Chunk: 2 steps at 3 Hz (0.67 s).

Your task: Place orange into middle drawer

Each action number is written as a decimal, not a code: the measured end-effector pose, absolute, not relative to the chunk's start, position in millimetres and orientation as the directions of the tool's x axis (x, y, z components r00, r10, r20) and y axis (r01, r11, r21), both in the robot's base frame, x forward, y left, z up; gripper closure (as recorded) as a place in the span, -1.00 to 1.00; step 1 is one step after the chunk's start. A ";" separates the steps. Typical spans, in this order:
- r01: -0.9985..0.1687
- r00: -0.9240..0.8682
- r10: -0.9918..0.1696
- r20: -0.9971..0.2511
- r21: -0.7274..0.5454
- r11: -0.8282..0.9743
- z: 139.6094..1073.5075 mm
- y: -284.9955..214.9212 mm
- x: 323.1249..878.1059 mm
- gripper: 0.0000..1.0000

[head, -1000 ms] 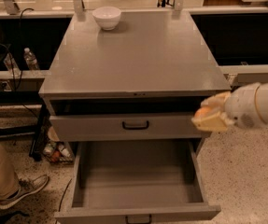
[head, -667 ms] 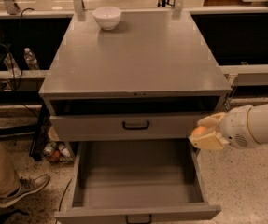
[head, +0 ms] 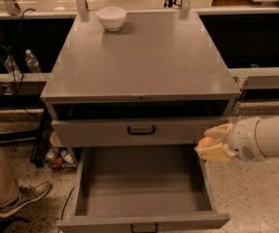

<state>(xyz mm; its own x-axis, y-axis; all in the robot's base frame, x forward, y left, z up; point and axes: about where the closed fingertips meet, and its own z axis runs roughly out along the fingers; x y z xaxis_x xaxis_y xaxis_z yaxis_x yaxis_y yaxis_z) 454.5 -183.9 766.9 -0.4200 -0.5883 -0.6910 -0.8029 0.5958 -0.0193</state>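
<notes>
The orange [head: 206, 141] is a small round fruit held between the cream fingers of my gripper [head: 213, 142], which comes in from the right on a white arm. The gripper is shut on the orange and hangs just above the right wall of the middle drawer [head: 144, 178]. That drawer is pulled wide open at the bottom of the grey cabinet, and its plain grey inside is bare. Above it sits a shallower shut drawer front with a black handle [head: 141, 129].
A white bowl [head: 111, 18] stands at the back of the cabinet top [head: 144, 57]. A person's leg and shoe [head: 12, 193] are at the lower left. Bottles [head: 32, 61] and cables sit on the left. Speckled floor lies to the right.
My gripper with the orange has moved down and slightly left, from beside the upper drawer front to just over the open drawer's right wall.
</notes>
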 end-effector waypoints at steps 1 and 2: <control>-0.795 -0.446 -0.536 -0.717 0.042 0.605 700.4 -167.5 444.4 1.00; -0.793 -0.465 -0.489 -0.738 0.100 0.601 632.7 -145.5 443.4 1.00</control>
<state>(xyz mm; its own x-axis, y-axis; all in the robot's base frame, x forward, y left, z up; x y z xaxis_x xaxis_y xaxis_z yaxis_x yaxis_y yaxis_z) 443.4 -145.5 632.7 -0.4649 -0.4895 -0.7378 -0.7925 0.6015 0.1004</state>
